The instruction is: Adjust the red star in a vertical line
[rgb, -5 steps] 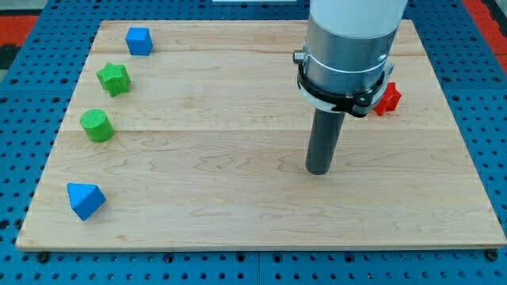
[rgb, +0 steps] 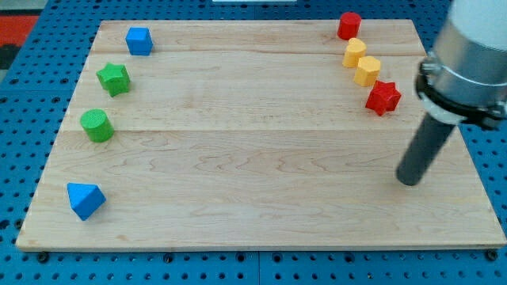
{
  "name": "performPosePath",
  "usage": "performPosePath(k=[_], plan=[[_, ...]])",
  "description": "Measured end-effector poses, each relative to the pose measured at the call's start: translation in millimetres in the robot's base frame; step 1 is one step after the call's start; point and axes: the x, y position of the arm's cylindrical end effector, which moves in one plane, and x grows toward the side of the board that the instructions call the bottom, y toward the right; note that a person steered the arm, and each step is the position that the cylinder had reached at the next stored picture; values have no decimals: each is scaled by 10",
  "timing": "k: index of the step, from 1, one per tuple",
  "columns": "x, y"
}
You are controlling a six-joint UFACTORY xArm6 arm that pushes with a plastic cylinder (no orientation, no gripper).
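The red star (rgb: 383, 97) lies near the board's right edge, just below two yellow blocks (rgb: 354, 52) (rgb: 367, 70) and a red cylinder (rgb: 348, 25) that run down from the top right in a slanted row. My tip (rgb: 408, 180) rests on the board below and slightly right of the red star, well apart from it. The dark rod slants up to the arm's grey body at the view's right edge.
On the left side stand a blue block (rgb: 139, 40), a green star (rgb: 114, 79), a green cylinder (rgb: 97, 125) and a blue triangular block (rgb: 85, 199). The wooden board (rgb: 238, 158) lies on a blue pegboard table.
My tip has slid to the right, from the board's middle to near its right edge. The arm no longer covers the top-right blocks. No block has moved.
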Motion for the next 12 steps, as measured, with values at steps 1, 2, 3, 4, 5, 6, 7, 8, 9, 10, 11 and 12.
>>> performPosePath(k=[1,2,3,4,5,6,7,8,9,10,11,12], plan=[[-101,647],[-768,744],[-1314,522],[-1316,143],[-1307,93],[-1303,45],[-1302,36],[-1319,36],[-1319,35],[-1319,37],[-1319,36],[-1319,49]])
